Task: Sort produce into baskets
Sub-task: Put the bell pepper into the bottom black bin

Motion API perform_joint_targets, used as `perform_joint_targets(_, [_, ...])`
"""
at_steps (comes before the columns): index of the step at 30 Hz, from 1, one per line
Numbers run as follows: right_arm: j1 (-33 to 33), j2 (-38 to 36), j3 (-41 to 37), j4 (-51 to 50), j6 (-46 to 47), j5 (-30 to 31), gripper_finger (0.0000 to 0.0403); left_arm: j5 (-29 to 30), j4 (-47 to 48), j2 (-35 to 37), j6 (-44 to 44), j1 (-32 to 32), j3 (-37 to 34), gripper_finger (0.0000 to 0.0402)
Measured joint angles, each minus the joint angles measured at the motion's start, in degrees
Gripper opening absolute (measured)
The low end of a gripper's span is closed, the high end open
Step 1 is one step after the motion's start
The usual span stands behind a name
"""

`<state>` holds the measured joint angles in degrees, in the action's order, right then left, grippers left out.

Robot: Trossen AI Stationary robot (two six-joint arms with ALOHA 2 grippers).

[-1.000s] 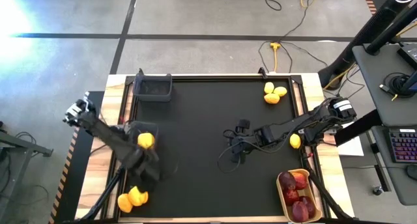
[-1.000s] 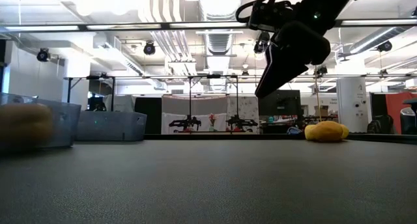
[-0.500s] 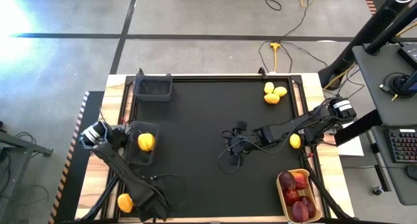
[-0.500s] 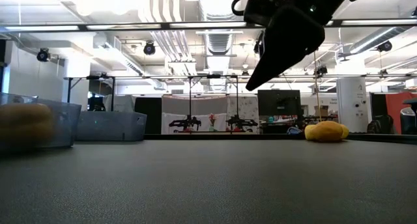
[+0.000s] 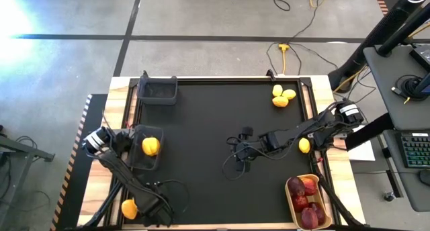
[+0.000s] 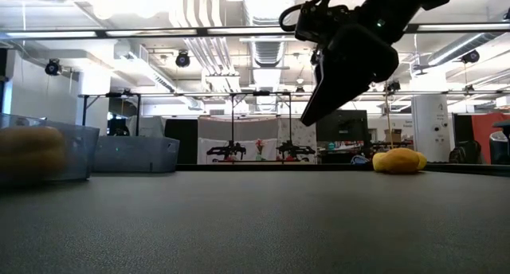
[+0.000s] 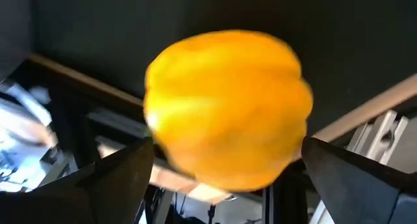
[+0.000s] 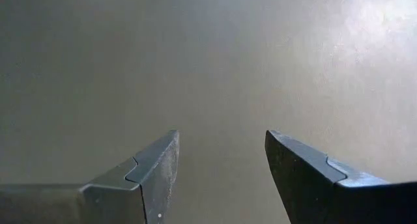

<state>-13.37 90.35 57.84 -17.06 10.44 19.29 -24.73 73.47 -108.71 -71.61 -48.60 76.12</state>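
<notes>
My left gripper (image 5: 145, 203) is at the table's near left corner, shut on a yellow pepper (image 7: 225, 110) that fills the gap between its fingers; the arm hides this pepper in the high view. An orange pepper (image 5: 128, 208) lies on the table beside it. My right gripper (image 5: 242, 150) hangs open and empty above the middle of the black mat and also shows in the low view (image 6: 311, 115). One dark bin (image 5: 144, 150) holds a yellow pepper (image 5: 150, 146). The other dark bin (image 5: 158, 90) stands at the far left. The tan tray (image 5: 317, 182) holds dark red fruits (image 5: 304, 199). My left gripper pinches the yellow pepper between its two fingers, one on each of its opposite sides (image 7: 151, 129). The fingers come from above, slanting toward the table's near left corner. Whether the pepper rests on the table or is lifted cannot be told.
Three yellow lemons (image 5: 282, 95) lie at the far right of the mat; they also show in the low view (image 6: 398, 160). One more lemon (image 5: 304, 146) lies under the right arm. A wooden rail (image 5: 121, 83) borders the mat. Cables lie on the floor beyond.
My left arm has swung toward the table's near edge, and its gripper has come down over one of the two peppers at the near left corner, which it now covers. My right gripper has drifted slightly toward the table's left and stays open.
</notes>
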Motion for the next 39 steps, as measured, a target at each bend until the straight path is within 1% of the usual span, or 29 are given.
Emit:
perform_joint_targets(5, [0.0, 0.0, 0.0, 0.93, -0.11, 0.0, 0.0222, 0.02, -7.15, 0.02, -0.59, -0.04, -4.22, 0.0371])
perform_joint_targets(11, [0.0, 0.0, 0.0, 1.57, -0.19, 0.0, 0.0222, 1.2, -7.48, 0.2, -0.42, -0.11, -5.68, 0.0368])
perform_joint_targets(15, [0.0, 0.0, 0.0, 1.55, -0.2, 0.0, 0.0222, 2.6, -6.85, 0.2, 0.85, -0.27, -5.18, 0.0346])
perform_joint_targets(17, [0.0, 0.0, 0.0, 1.57, -0.78, 0.02, 0.0222, 6.05, -4.76, 0.08, 0.99, -0.28, -3.57, 0.0331])
perform_joint_targets(19, [0.0, 0.0, 0.0, 1.57, -1.47, 0.04, 0.0221, 9.96, -0.31, -0.02, 1.59, -0.2, -0.39, 0.0323])
perform_joint_targets(24, [0.0, 0.0, 0.0, 1.61, -1.49, 0.13, 0.0221, 20.8, 17.22, 0.03, 2.5, 0.22, 11.11, 0.0328])
perform_joint_targets(26, [0.0, 0.0, 0.0, 1.91, -1.49, 0.15, 0.0221, 24.87, 15.17, 2.39, 2.02, 1.1, 12.61, 0.033])
perform_joint_targets(28, [0.0, 0.0, 0.0, 2.34, -1.49, 0.15, 0.0221, 30.55, 16.9, 4.68, -1.39, 2.36, 13.2, 0.033])
perform_joint_targets(29, [0.0, 0.0, 0.0, 2.59, -1.37, 0.14, 0.0221, 32.07, 17.06, 5.88, -1.73, 3.2, 13.14, 0.0329])
perform_joint_targets(31, [0.0, 0.0, 0.0, 2.55, -0.71, 0.13, 0.0221, 35.02, 15.88, 8.93, -1.22, 4.29, 11.24, 0.0328])
perform_joint_targets(33, [0.0, 0.0, 0.0, 2.54, 0.02, 0.12, 0.0221, 37.62, 16.86, 11.84, -1.37, 6.01, 8.81, 0.0328])
perform_joint_targets(36, [0.0, 0.0, 0.0, 2.51, 0.0, 0.13, 0.0221, 37.18, 16.7, 17.15, -0.45, 8.44, 3.05, 0.0328])
perform_joint_targets(39, [0.0, 0.0, 0.0, 2.36, -0.02, 0.11, 0.0221, 34.38, 16.52, 22.32, -0.47, 10.34, -3.56, 0.0329])
